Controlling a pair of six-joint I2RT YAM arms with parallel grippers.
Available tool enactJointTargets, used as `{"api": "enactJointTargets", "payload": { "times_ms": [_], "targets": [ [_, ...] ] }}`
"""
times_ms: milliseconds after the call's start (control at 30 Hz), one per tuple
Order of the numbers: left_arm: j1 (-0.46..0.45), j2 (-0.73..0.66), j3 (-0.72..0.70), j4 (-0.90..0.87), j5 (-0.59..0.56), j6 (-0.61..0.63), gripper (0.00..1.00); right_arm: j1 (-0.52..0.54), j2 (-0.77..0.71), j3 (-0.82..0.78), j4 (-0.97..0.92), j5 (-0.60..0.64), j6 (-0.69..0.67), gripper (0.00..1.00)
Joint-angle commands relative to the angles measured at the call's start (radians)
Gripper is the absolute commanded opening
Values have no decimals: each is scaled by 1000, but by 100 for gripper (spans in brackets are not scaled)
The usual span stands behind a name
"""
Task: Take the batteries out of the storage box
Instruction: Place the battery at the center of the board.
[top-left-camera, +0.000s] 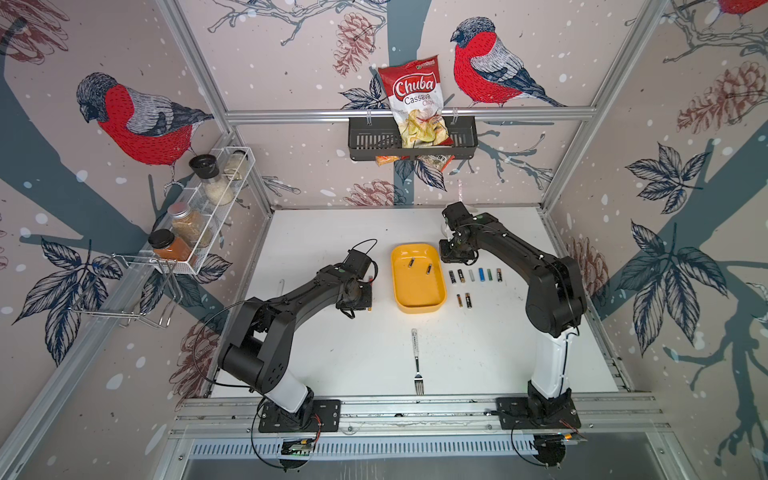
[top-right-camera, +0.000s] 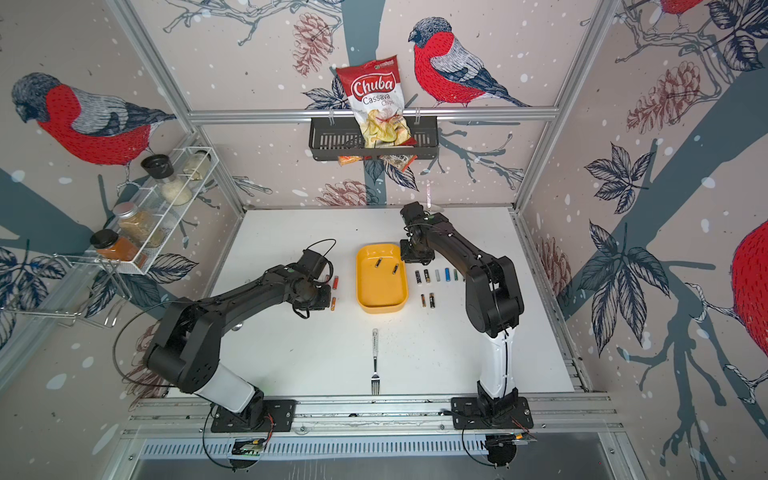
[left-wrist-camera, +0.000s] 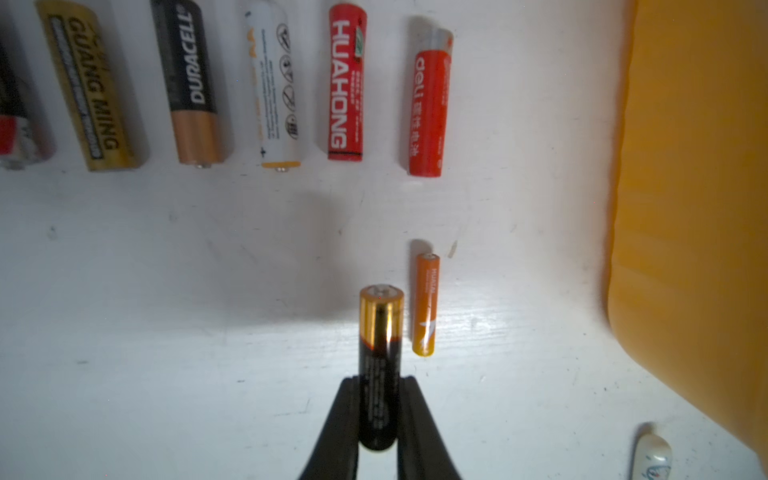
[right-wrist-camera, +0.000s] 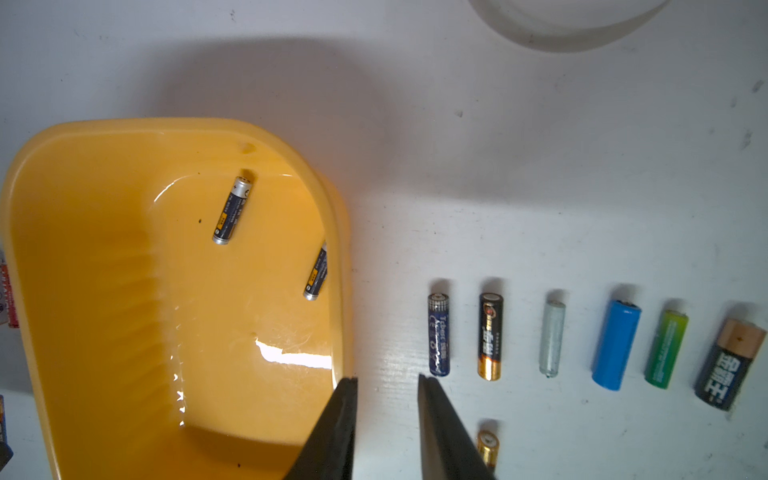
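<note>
The yellow storage box (top-left-camera: 419, 293) (top-right-camera: 380, 293) lies mid-table with two dark batteries (top-left-camera: 411, 262) (top-left-camera: 428, 269) on its floor, also visible in the right wrist view (right-wrist-camera: 231, 210) (right-wrist-camera: 316, 272). My left gripper (left-wrist-camera: 379, 380) is shut on a black-and-copper battery (left-wrist-camera: 380, 328), left of the box beside a small orange battery (left-wrist-camera: 424, 305). Beyond it a row of several batteries (left-wrist-camera: 345, 83) lies on the table. My right gripper (right-wrist-camera: 387, 380) stands open and empty over the box's right rim (right-wrist-camera: 338, 249). Right of it lies another row of batteries (right-wrist-camera: 550, 338) (top-left-camera: 476, 275).
A fork (top-left-camera: 417, 361) lies near the table's front edge. A white cup (right-wrist-camera: 569, 20) stands behind the right arm. A black wall basket (top-left-camera: 365, 141) with a chips bag hangs at the back, and a spice rack (top-left-camera: 203, 208) on the left wall.
</note>
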Motion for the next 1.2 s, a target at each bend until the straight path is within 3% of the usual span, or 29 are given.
{"api": "enactJointTargets", "payload": {
  "times_ms": [0,1167],
  "targets": [
    [8,13,-4,40,9,2,19,3,7,10,-27,13,7,32],
    [23,72,-40,73,28,15,23,1,6,2,-37,22,4,32]
  ]
}}
